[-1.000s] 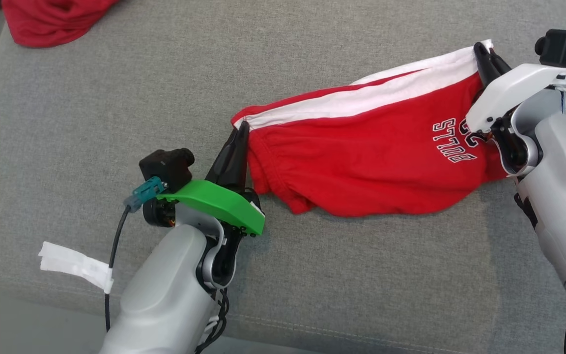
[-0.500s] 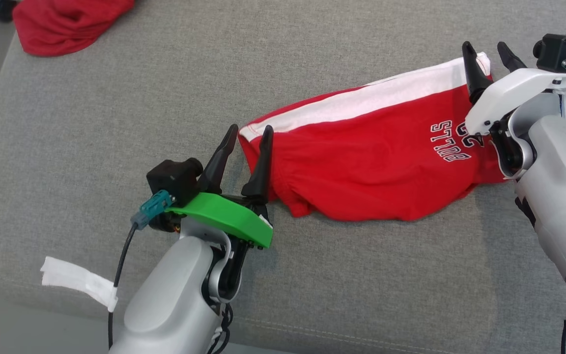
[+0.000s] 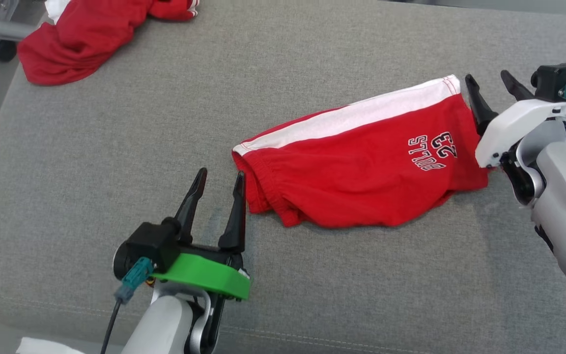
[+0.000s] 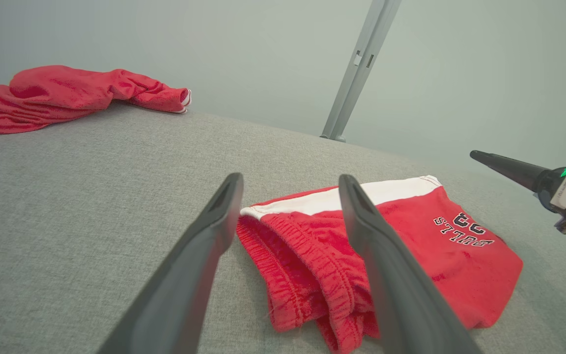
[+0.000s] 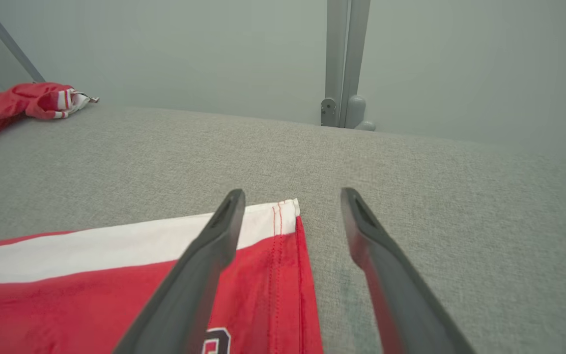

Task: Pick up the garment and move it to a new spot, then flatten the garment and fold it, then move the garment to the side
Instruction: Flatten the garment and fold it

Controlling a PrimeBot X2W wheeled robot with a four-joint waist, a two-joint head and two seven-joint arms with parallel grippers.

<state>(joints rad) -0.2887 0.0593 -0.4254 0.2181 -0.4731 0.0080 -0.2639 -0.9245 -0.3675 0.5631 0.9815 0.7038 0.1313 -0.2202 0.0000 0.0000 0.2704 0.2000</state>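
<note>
1. Since a sec ago, both claws had let go. The left gripper point(image 3: 221, 174) had been clamped on the waistband corner of the shorts point(image 3: 361, 167) and the right gripper point(image 3: 487, 76) on the white-stripe hem corner. Both then sat pulled back w/ fingers spread. The head cam had shifted too, so I didn't count the whole-frame slide as the cloth moving.
2. Left gripper: released, holding nothing. In the head view its fingers pointed up-frame, the inner one just beside the waistband end; couldn't tell if it touched.
3. Right gripper: released too, nothing held. In the right wrist view one finger ran over the hem corner and the other over bare cushion point(image 3: 116, 147).
4. Shorts lay on the grey cushion, right of centre in the head view, between the two grippers. Waistband end was bunched toward the left gripper, hem end toward the right gripper, white stripe along the far edge, "BULLS 23" print upside down near the hem.
5. A second red garment point(image 3: 86, 34) lay crumpled at the far left corner, well apart from the shorts.
6. Left wrist view showed a grey metal post point(image 4: 361, 64) behind the cushion.
</note>
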